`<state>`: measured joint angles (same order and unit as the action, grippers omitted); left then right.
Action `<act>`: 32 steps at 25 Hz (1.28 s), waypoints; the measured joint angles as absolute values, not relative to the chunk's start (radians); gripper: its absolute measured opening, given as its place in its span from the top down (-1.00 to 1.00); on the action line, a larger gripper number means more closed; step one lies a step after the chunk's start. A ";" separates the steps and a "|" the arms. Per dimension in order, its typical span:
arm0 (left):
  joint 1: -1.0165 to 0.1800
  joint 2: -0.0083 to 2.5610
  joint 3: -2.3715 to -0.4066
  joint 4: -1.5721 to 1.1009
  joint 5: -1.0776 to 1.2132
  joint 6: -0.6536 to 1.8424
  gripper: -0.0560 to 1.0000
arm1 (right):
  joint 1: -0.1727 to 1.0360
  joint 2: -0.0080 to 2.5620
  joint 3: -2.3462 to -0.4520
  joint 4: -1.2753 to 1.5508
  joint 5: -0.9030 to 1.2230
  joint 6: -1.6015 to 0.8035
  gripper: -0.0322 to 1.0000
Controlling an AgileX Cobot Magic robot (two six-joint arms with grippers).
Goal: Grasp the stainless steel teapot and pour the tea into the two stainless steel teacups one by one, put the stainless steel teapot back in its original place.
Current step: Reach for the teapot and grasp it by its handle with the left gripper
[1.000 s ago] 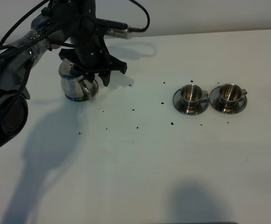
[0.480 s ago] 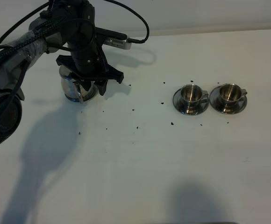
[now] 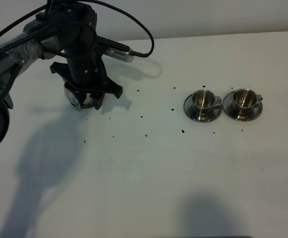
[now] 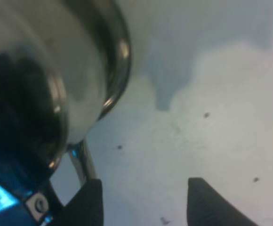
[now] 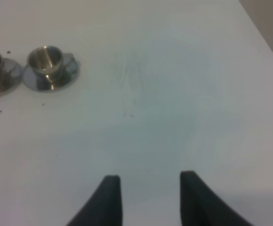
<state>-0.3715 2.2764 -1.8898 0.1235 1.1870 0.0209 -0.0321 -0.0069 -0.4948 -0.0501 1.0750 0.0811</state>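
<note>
Left wrist view puts your left gripper (image 4: pixel 145 182) wide open and empty over the white table (image 4: pixel 212 117), with the shiny stainless steel teapot (image 4: pixel 42 94) close beside it and its thin loop handle (image 4: pixel 81 162) just outside one finger (image 4: pixel 90 202), not yet between the jaws.

I see a dim, bluish overhead picture; the left arm (image 3: pixel 79 49) casts a long soft shadow across the table (image 3: pixel 149 173). Right beside my left gripper (image 4: pixel 143 190) the teapot (image 4: pixel 80 70) is badly blurred, with small glare spots on its rim.
</note>
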 joint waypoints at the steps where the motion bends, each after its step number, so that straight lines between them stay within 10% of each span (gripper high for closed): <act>1: -0.372 2.276 -1.883 0.130 1.187 0.021 0.06 | -0.032 -0.007 -0.495 -0.050 1.075 0.081 0.37; 32: -0.372 2.200 -1.797 0.169 1.187 0.000 0.06 | -0.032 -0.007 -0.495 -0.050 1.075 0.081 0.37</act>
<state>-0.3715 2.2000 -1.7973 0.1689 1.1870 0.0000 -0.0321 -0.0069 -0.4948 -0.0501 1.0750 0.0811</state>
